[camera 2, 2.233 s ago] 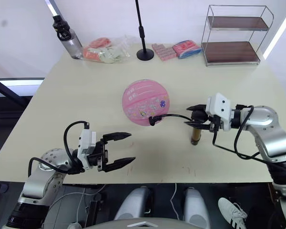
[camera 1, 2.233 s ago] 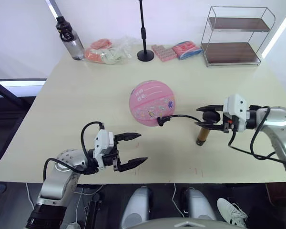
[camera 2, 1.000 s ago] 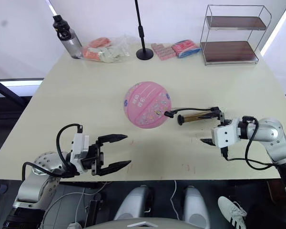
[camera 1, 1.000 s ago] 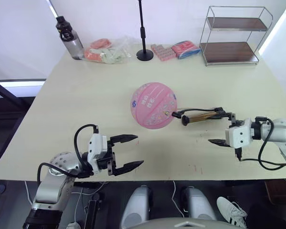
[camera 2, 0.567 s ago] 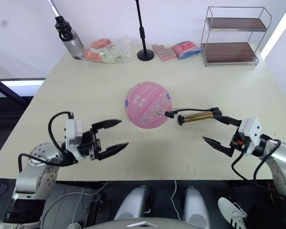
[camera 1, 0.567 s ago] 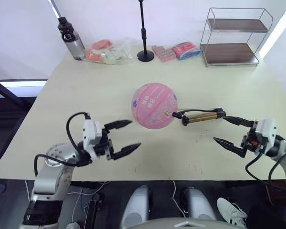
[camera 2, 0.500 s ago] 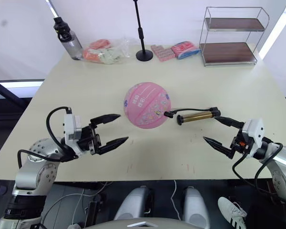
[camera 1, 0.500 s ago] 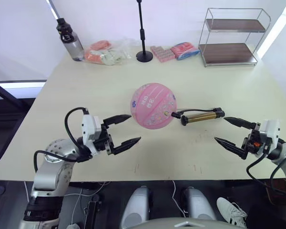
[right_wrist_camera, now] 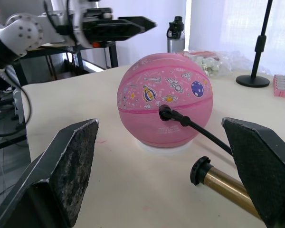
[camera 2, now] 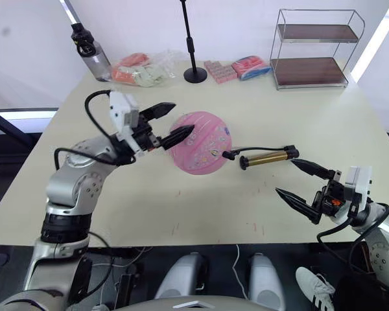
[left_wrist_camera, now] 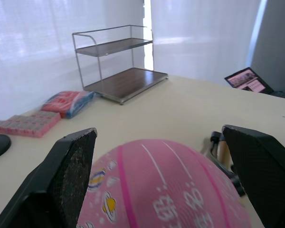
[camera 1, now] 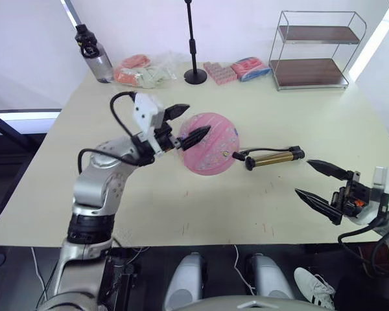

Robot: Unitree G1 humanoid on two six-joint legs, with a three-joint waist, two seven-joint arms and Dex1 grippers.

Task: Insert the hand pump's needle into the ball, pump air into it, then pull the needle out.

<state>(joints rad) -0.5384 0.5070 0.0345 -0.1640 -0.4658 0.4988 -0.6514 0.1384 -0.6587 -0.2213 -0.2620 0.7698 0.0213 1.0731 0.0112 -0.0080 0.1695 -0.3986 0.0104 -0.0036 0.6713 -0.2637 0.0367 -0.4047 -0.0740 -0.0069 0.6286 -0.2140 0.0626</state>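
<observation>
The pink ball sits mid-table. The hand pump lies flat to its right, its black hose curving to the needle's fitting, which is plugged into the ball's side; the pin itself is hidden inside. My left gripper hovers open at the ball's upper left, its fingers spread narrower than the ball ahead of them. Near the front right edge my right gripper is open and empty, well clear of the pump's handle end.
Along the far edge of the table stand a water bottle, bagged snacks, a black stand base, a pink box, a red-blue packet and a wire rack.
My right gripper let go of the upright pump, which now lies flat, and drew back to the front right. My left gripper rose from the front edge to the ball.
</observation>
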